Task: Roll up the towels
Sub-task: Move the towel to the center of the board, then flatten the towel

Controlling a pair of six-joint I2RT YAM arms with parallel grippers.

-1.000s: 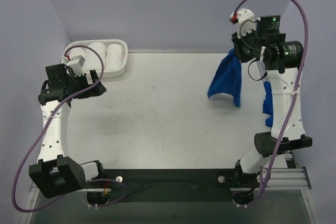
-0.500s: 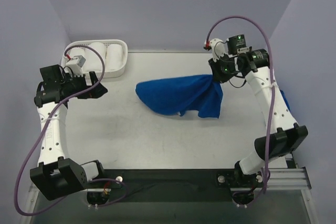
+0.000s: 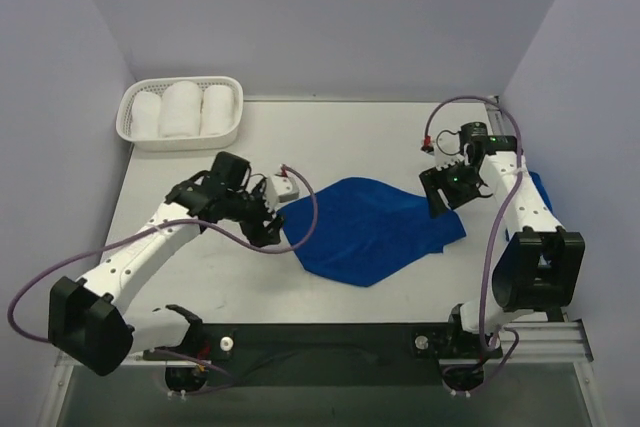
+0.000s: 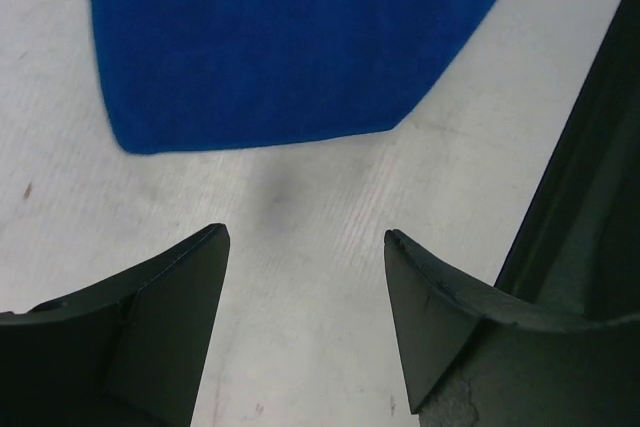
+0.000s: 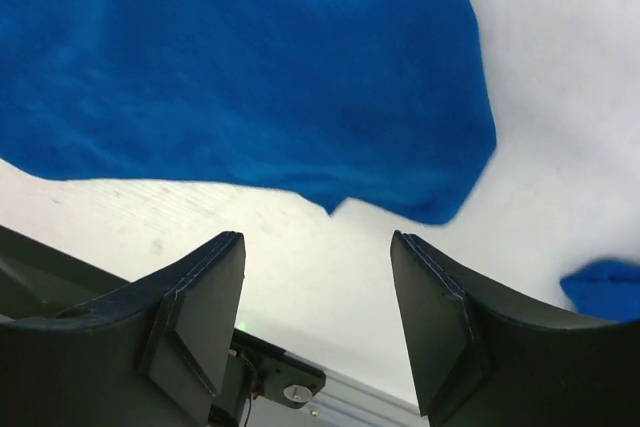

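one blue towel (image 3: pixel 375 227) lies spread flat on the middle of the table (image 3: pixel 330 137). left gripper (image 4: pixel 305 237) and right gripper (image 5: pixel 318 242) are at its opposite edges, both with fingers spread and holding nothing.

One towel (image 3: pixel 375 232) lies spread flat on the worktop (image 3: pixel 330 147), right of centre and towards the near edge, with the left gripper (image 3: pixel 272 234) just beside its left corner and the right gripper (image 3: pixel 441 203) over its far right corner. A second towel (image 5: pixel 605 287) lies at the worktop's right edge, apart from the first and partly hidden behind the right arm. In the far left corner, well apart from both towels, stands a basket (image 3: pixel 180 143) holding three rolls (image 3: pixel 182 110) side by side.
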